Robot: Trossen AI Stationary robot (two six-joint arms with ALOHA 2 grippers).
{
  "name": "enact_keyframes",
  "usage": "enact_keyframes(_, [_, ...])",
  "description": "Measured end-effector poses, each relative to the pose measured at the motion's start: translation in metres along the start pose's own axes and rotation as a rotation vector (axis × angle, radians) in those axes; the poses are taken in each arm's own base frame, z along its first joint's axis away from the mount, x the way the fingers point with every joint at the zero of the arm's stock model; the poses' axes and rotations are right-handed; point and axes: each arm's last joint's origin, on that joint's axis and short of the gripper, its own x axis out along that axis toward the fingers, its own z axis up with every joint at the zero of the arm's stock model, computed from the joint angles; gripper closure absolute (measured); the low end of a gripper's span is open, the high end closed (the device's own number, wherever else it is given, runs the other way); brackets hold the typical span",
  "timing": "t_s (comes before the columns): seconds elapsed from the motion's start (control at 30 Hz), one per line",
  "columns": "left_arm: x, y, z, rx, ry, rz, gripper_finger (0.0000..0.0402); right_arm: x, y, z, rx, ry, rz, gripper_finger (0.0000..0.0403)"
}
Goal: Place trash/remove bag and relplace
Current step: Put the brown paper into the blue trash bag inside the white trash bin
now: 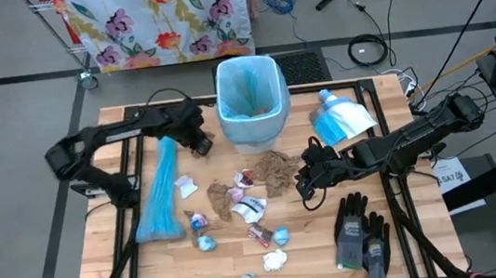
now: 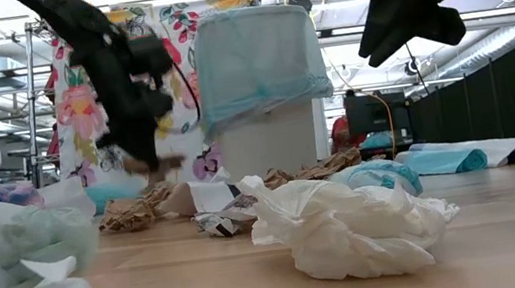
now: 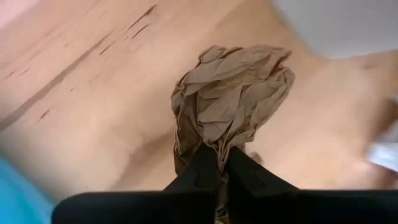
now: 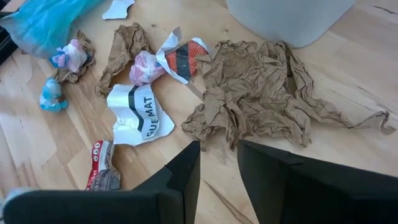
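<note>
crumpled brown paper wad (image 3: 230, 99) pinched in the closed left end effector (image 3: 217, 174); right end effector (image 4: 217, 163) parted, empty.

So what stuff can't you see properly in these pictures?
- Inside of the bin: high view, the blue liner hides the bottom.
- Left gripper: left wrist view, the brown paper wad it pinches covers its tips.
- Front scraps: low view, blurred by closeness.
</note>
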Motion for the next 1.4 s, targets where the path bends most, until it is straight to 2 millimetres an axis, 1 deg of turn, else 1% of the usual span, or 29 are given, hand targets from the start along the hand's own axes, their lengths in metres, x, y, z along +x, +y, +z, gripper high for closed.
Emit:
enact_keyframes(0.2, [-0.061, -0.019, -0.014, -0.047, -0.181, -0.078, 0.0398, 0.0, 0.0, 0.0, -0.039, 0.003, 0.0, 0.0303])
enact_keyframes(0.3, [-0.084, -0.025, -0.021, -0.08, -0.268, -0.129, 0.0394, 0.0, 0.0, 0.0, -0.064, 0.003, 0.0, 0.0303])
enact_keyframes(0.4, [-0.099, -0.029, -0.028, -0.11, -0.314, -0.173, 0.0393, 0.0, 0.0, 0.0, -0.086, 0.004, 0.001, 0.0303])
enact_keyframes(0.6, [-0.118, -0.041, -0.039, -0.147, -0.381, -0.287, 0.0392, 0.0, 0.0, -0.001, -0.11, 0.006, 0.004, 0.0303])
enact_keyframes(0.73, [-0.133, -0.052, -0.04, -0.146, -0.485, -0.389, 0.0395, -0.001, 0.002, -0.003, -0.12, 0.012, 0.012, 0.0303])
enact_keyframes(0.83, [-0.15, -0.062, -0.038, -0.125, -0.549, -0.43, 0.0397, -0.003, 0.004, -0.006, -0.138, 0.016, 0.02, 0.0303])
enact_keyframes(0.93, [-0.171, -0.071, -0.032, -0.112, -0.616, -0.449, 0.0397, -0.004, 0.005, -0.009, -0.149, 0.021, 0.029, 0.0303])
enact_keyframes(1.1, [-0.201, -0.088, -0.009, -0.052, -0.697, -0.469, 0.0398, -0.006, 0.008, -0.013, -0.16, 0.028, 0.042, 0.0303])
enact_keyframes(1.3, [-0.226, -0.11, 0.038, 0.112, -0.81, -0.411, 0.0399, -0.007, 0.009, -0.014, -0.146, 0.026, 0.05, 0.0303])
enact_keyframes(1.4, [-0.232, -0.113, 0.064, 0.15, -0.837, -0.351, 0.0399, -0.007, 0.009, -0.013, -0.128, 0.026, 0.05, 0.0303])
